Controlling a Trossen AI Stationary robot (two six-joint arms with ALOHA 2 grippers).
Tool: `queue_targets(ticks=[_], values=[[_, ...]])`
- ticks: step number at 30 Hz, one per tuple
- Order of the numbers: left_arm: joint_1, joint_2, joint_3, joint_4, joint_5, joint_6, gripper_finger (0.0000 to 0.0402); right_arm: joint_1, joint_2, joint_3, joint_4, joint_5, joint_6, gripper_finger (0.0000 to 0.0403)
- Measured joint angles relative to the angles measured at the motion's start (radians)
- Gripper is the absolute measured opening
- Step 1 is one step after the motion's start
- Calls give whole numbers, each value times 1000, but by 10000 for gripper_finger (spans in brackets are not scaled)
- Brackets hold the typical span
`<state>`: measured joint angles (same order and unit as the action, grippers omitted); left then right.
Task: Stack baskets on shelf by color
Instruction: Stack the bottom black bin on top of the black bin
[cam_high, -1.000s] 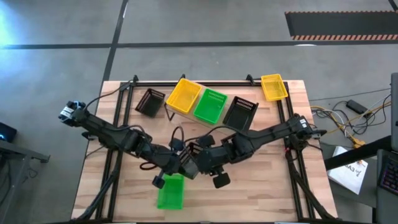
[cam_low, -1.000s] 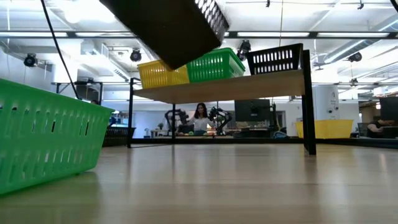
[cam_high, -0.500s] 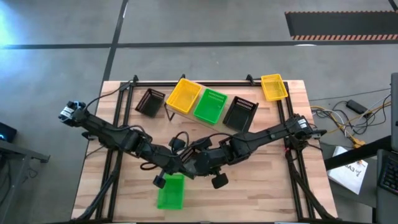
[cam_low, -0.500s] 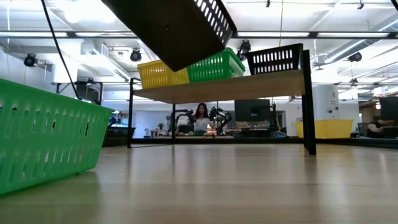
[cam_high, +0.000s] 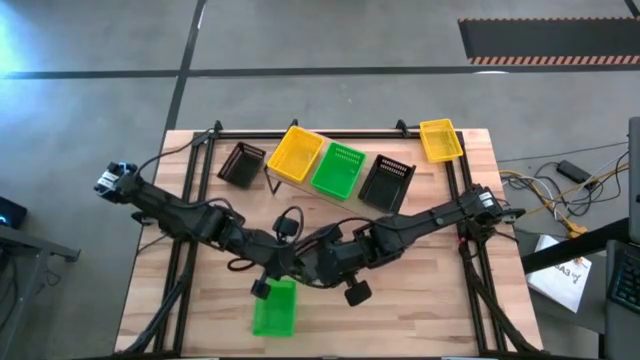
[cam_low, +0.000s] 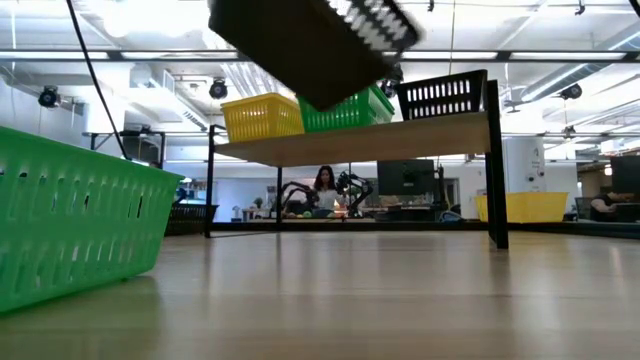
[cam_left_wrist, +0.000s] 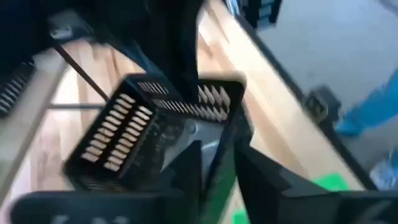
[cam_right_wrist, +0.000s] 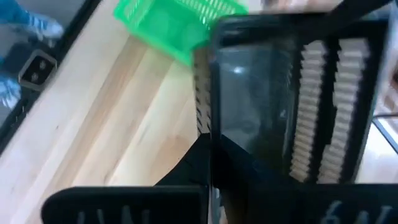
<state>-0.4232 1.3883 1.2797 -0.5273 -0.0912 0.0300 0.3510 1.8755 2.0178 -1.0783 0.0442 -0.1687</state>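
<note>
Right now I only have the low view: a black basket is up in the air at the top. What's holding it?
Observer: The right gripper, clamped on a wall of the black basket.
Operator: Left arm?
Observer: The left gripper is at the same basket's rim.
Operator: Any other black ones off the shelf?
Observer: One. A spare black basket sits on the table, just left of the shelf.
</note>
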Motion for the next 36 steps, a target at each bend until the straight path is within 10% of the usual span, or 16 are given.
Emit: queue_targets(ticks=[10,23,36], values=[[5,-31,89,55,21,-53,227,33,-10,68,-189,3,-53,8],[9,-30,37,39,-335,-397,232,129,-204,183,-499,120,-60,8],[30,128,30,180,-387,-730,232,-73,-458,-158,-496,280,-528,8]])
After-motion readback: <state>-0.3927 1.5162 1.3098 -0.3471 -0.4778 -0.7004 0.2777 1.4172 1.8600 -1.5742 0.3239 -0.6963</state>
